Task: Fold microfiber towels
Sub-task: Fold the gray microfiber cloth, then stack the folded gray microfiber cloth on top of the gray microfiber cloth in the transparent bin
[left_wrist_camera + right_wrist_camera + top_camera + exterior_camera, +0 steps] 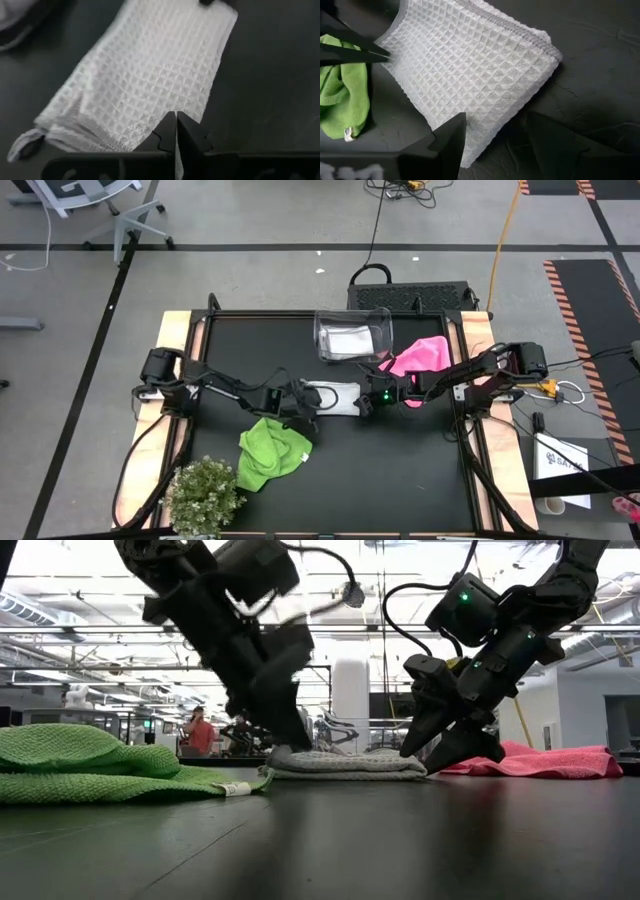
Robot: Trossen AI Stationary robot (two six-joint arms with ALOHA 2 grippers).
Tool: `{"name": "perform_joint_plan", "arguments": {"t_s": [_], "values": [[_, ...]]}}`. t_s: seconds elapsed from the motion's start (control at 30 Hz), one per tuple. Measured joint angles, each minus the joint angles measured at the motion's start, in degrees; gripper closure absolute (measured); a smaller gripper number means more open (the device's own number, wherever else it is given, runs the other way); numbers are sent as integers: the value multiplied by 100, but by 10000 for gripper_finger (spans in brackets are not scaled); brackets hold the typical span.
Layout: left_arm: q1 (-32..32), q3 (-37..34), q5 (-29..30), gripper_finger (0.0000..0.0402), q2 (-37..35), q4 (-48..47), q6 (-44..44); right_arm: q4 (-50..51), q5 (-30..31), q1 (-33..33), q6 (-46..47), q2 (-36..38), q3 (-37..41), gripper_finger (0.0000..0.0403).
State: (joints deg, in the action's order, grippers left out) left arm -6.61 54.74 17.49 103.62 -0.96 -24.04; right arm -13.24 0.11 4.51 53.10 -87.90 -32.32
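A folded white waffle-weave towel [336,397] lies flat at the table's middle, also seen in the low view [345,764]. My left gripper [305,400] is at its left end, shut on its edge [176,125]. My right gripper [368,402] is open at its right end; its fingers stand either side of a towel corner [487,142]. A lime green towel [270,452] lies crumpled at the near left. A pink towel [420,355] lies at the far right. Another white towel [347,340] lies inside the clear bin. My left gripper pinches the white towel's left edge [167,117] between its two shut fingers; a sliver of white shows between them. The fingers slant down from the table's left. The towel lies flat on the table. My right gripper: I cannot tell whether its fingers [451,137] touch the towel.
A clear plastic bin [352,333] stands at the far middle of the table. A small bushy plant [205,495] stands at the near left corner. The black tabletop [390,470] is bare at the near right. A person [200,732] stands far off in the room.
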Motion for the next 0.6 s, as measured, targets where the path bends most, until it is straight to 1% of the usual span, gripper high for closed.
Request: {"name": "perform_joint_plan", "arguments": {"t_s": [0.07,0.2,0.33,0.5,0.6], "values": [[63,13,1,374,-111,39,-203,0,5,0,-1,0,0,200],[284,-2,-26,360,-280,-386,-827,2,3,0,0,0,0,200],[605,2,-558,338,-435,-653,-1433,-4,-8,1,-43,0,-4,200],[829,5,-1014,298,-420,-937,-1570,-17,-23,0,-131,0,-4,200],[893,7,-1046,269,-420,-1106,-1551,-20,-31,-10,-144,0,-4,200]]}}
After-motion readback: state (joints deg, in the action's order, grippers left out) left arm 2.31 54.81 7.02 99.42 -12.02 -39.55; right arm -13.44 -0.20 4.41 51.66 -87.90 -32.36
